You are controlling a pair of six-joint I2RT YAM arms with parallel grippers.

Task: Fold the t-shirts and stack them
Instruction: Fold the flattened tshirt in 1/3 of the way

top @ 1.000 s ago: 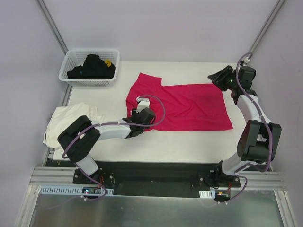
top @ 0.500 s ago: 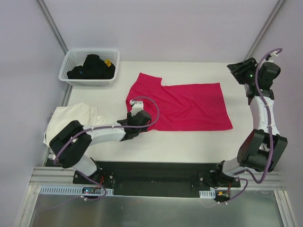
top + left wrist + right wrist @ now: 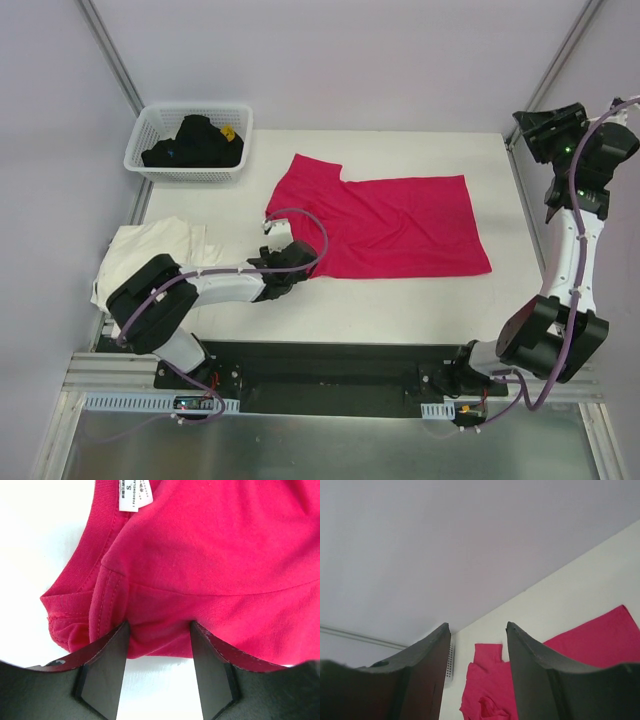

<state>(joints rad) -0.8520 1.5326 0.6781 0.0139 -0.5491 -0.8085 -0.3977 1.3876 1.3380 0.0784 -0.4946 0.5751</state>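
Now, the table [image 3: 400, 300] is as it was. The magenta t-shirt [image 3: 400, 225] is spread mostly flat mid-table and has not shifted in the last second. The cream t-shirt [image 3: 150, 245] is bunched at the left edge, apart from both arms. A basket [image 3: 185, 170] of dark clothes sits far left.

The right gripper [image 3: 545, 125] has been swung up and out from the shirt's far right corner, past the table's right edge. Its fingers are apart and nothing is held. The left gripper [image 3: 159, 624] has been eased back slightly at the collar side, jaws parted, with the cloth edge just between the tips and not pinched.

Flattening is still going on and the first fold not started.

The size label [image 3: 131, 495] is shown by the left wrist view only, and the cream shirt by the top view only.
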